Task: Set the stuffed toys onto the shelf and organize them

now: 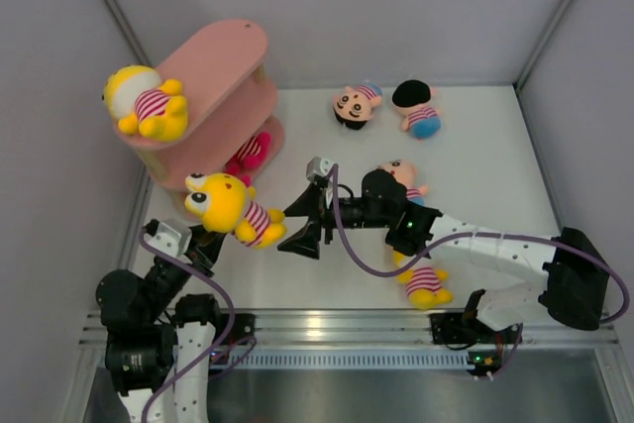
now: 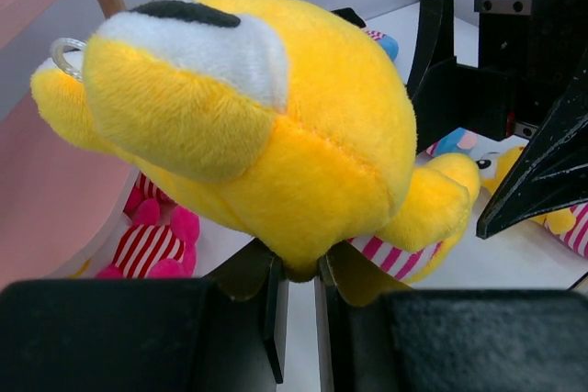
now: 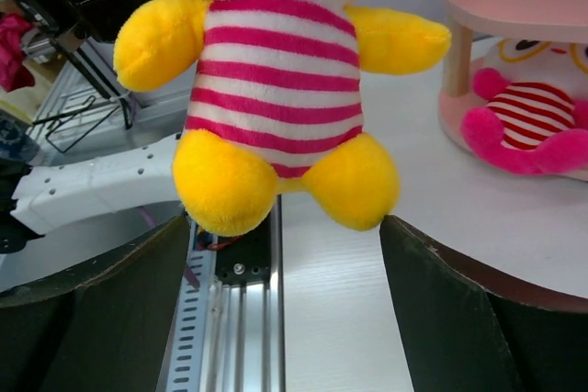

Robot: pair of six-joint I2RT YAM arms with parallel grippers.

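My left gripper (image 1: 216, 235) is shut on the head of a yellow stuffed toy (image 1: 234, 207) and holds it above the table in front of the pink shelf (image 1: 218, 56). In the left wrist view the gripper (image 2: 301, 273) pinches the toy (image 2: 276, 135) from below. My right gripper (image 1: 297, 223) is open, its jaws either side of that toy's feet (image 3: 276, 89) without touching. Another yellow toy (image 1: 149, 101) lies on the shelf's top tier. A magenta toy (image 1: 248, 156) lies on the bottom tier.
On the table lie two pink-faced toys (image 1: 355, 104) (image 1: 416, 108), a third (image 1: 404, 177) partly under my right arm, and a yellow toy (image 1: 424, 284) near the front edge. Grey walls enclose the table. The shelf's wooden post (image 3: 457, 61) stands near my left gripper.
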